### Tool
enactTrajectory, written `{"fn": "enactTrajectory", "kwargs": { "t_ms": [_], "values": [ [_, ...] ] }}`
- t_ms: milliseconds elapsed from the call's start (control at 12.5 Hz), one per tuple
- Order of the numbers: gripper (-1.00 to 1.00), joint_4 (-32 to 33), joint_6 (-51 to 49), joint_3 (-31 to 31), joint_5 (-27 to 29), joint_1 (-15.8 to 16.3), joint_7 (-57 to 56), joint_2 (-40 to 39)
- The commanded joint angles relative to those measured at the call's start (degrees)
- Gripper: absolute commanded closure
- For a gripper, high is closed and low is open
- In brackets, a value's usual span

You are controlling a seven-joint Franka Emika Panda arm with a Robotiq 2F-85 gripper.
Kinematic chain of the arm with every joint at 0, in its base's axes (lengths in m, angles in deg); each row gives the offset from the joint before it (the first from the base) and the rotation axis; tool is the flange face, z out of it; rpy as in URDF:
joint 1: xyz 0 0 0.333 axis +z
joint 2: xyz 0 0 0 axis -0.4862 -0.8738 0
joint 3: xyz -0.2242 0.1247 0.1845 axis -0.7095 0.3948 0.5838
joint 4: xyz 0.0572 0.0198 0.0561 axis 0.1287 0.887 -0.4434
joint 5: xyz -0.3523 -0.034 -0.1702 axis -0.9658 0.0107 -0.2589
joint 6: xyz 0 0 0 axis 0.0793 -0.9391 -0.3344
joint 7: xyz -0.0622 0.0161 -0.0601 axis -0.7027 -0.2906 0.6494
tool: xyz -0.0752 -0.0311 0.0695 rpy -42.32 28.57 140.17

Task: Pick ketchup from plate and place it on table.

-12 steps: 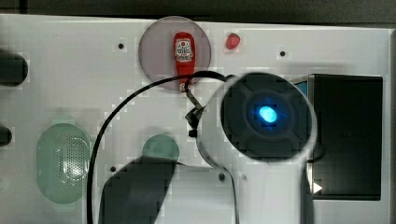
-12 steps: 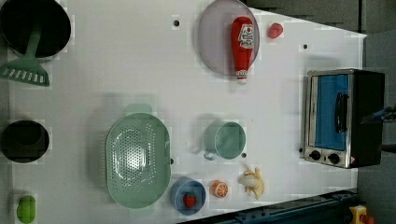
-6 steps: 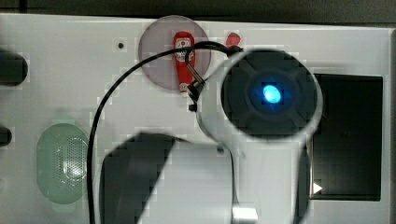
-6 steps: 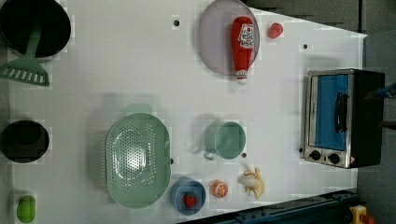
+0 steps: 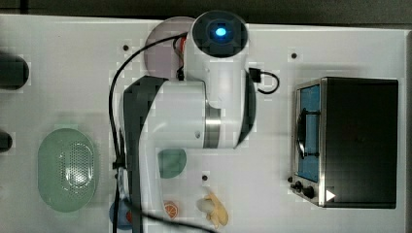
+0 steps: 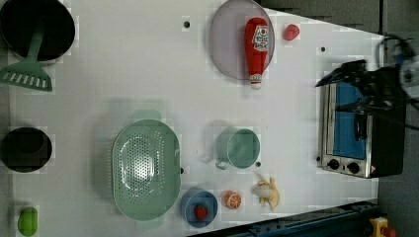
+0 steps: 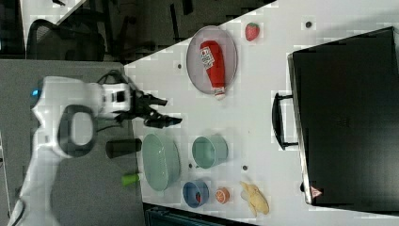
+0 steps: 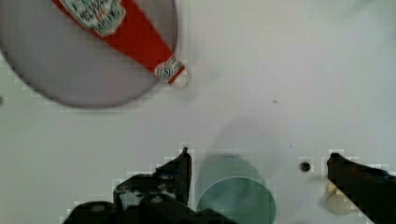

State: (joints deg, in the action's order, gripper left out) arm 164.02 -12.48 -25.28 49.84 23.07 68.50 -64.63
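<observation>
I have the gripper (image 8: 257, 186) spread wide and empty, its two dark fingers (image 8: 180, 170) well apart in the wrist view, with nothing between them but the teal cup (image 8: 236, 200) on the table (image 8: 280, 70) below. In the right view the gripper (image 7: 157, 113) hangs clear of the tabletop, away from the plate (image 7: 195, 61). The ketchup (image 6: 258, 49) lies flat on the plate (image 6: 225, 44), on the side toward the left view's right. Its body rests on the plate; its whitish cap end reaches past the rim and over the table (image 6: 148, 59). A small red strawberry (image 6: 291, 32) sits just beside the plate and is not the target. I judge the bottle to be light, probably a rigid toy, with a rounded, smooth surface that may roll or slide under uneven contact. I would take hold across the labelled body, at its widest and near its midpoint, with the fingers set crosswise to the long axis. I would avoid the narrow neck, since the heavier body would likely pivot there. The approach to the bottle is not yet complete.
</observation>
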Motion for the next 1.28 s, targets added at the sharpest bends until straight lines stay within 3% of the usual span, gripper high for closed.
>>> {"fn": "enactTrajectory", "kwargs": {
  "t_ms": [80, 640, 1280],
  "values": [
    [-1.0, -0.16, 5.39, 0.82, 0.45, 0.41, -12.0, -1.68],
    [-1.0, -6.65, 15.69, 0.8, 0.42, 0.58, -37.45, -17.44],
    [-1.0, -12.77, 29.35, 0.73, -2.38, 2.03, -38.14, -30.97]
  ]
}}
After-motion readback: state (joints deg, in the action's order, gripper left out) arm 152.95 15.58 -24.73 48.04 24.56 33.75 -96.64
